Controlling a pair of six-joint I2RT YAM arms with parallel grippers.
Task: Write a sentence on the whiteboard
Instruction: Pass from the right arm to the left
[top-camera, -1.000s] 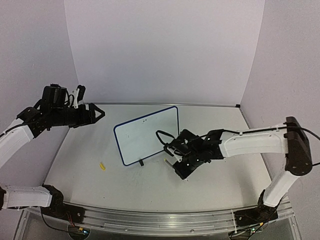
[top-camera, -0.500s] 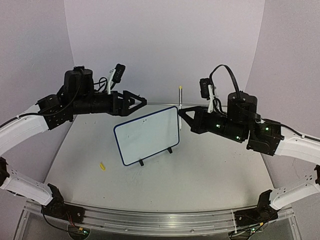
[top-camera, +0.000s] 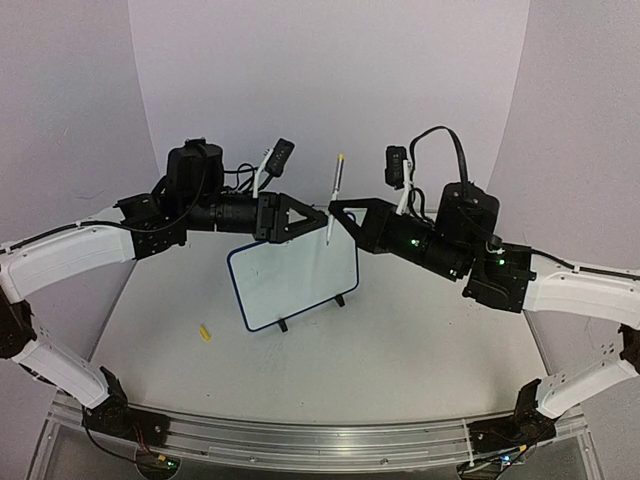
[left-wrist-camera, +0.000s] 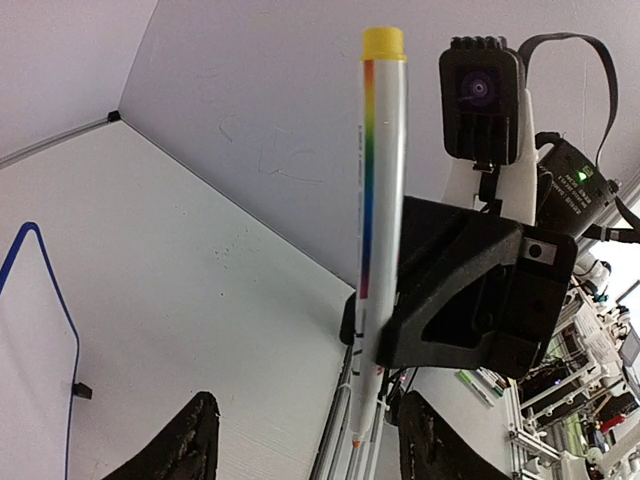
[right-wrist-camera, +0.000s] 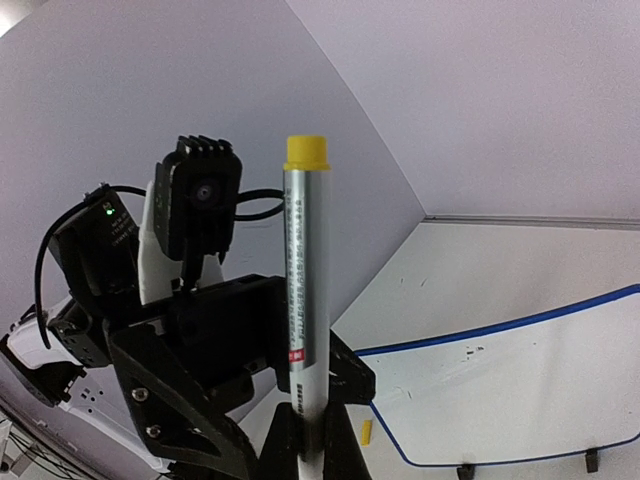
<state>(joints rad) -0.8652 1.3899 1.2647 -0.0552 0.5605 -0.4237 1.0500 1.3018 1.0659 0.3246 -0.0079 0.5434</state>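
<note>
The whiteboard stands tilted on its two black feet at mid-table, and I see no sentence on its face. Above its top edge my right gripper is shut on the lower part of an upright silver marker with a yellow top end. My left gripper faces it from the left. In the left wrist view the marker hangs between my left gripper's open jaws, with a gap on each side. In the right wrist view the marker rises from my right gripper.
A small yellow cap lies on the table left of the board and shows again as the cap by the board's corner. White walls enclose the table at the back and both sides. Both arms reach over the board.
Both arms have drawn together above the board. The right gripper has carried the marker left. The left gripper has moved right around it, its jaws narrowing.
</note>
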